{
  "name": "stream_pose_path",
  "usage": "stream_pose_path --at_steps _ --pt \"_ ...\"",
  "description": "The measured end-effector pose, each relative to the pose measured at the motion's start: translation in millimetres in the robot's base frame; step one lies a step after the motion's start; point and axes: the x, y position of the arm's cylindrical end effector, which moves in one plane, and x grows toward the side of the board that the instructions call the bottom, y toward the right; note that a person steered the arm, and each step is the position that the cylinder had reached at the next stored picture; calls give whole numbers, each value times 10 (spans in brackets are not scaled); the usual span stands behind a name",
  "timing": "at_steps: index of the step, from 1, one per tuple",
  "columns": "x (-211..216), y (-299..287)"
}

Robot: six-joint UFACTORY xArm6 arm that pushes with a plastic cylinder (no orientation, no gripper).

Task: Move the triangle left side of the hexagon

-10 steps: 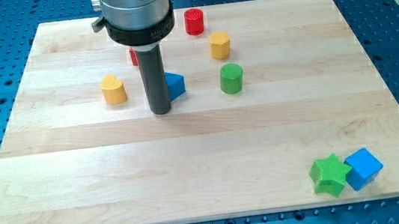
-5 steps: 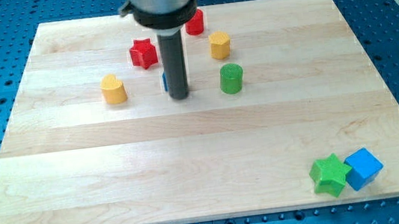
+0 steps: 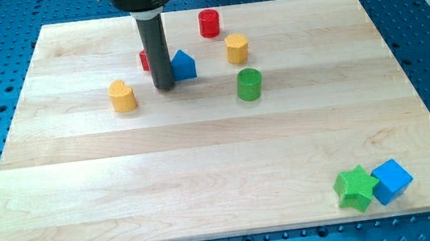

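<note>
The blue triangle block lies on the wooden board in the upper middle. The yellow hexagon block is to its right and slightly higher, a short gap away. My tip rests on the board just left of and slightly below the triangle, close against its left edge. The rod hides most of a red star block behind it.
A red cylinder stands above the hexagon. A green cylinder stands below the hexagon. A yellow block lies left of my tip. A green star and a blue cube sit at the bottom right corner.
My tip moved right, then back left and up. The blue triangle has shifted upward, closer to the hexagon's level. The red star is again hidden behind the rod.
</note>
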Motion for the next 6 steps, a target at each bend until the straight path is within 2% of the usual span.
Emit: stream_pose_path --at_steps 4,6 --pt "16 264" --pt "62 -313"
